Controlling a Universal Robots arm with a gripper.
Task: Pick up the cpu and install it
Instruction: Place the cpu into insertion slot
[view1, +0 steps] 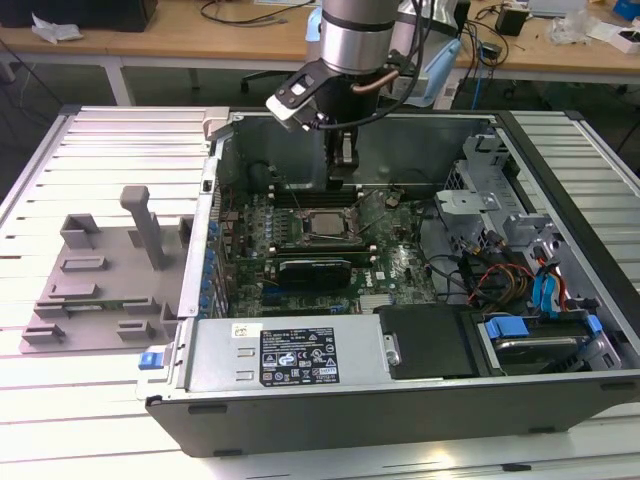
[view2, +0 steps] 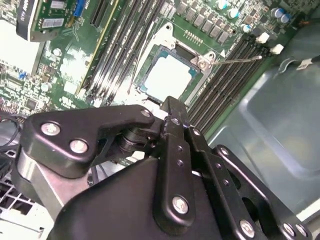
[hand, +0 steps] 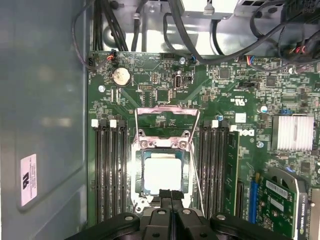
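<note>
The cpu (hand: 162, 175), a small square chip with a pale silver top, lies flat inside the black socket frame (hand: 140, 170) on the green motherboard, and it also appears in the second wrist view as the cpu (view2: 167, 75) and in the exterior view as the cpu (view1: 322, 226). My gripper (hand: 171, 196) hangs just above the socket's edge, fingers pressed together with nothing between them. In the exterior view the gripper (view1: 340, 182) reaches down into the open computer case (view1: 330, 355), behind the socket. The socket's metal load plate (hand: 167, 111) stands swung open.
Memory slots (hand: 109, 170) flank the socket on both sides, and a thin lever wire (hand: 196, 170) runs beside it. A card (view1: 315, 268) lies in front of the socket. A grey fixture tray (view1: 100, 290) with upright posts sits outside the case on the exterior view's left. Drive bays and cables (view1: 520, 270) fill the right.
</note>
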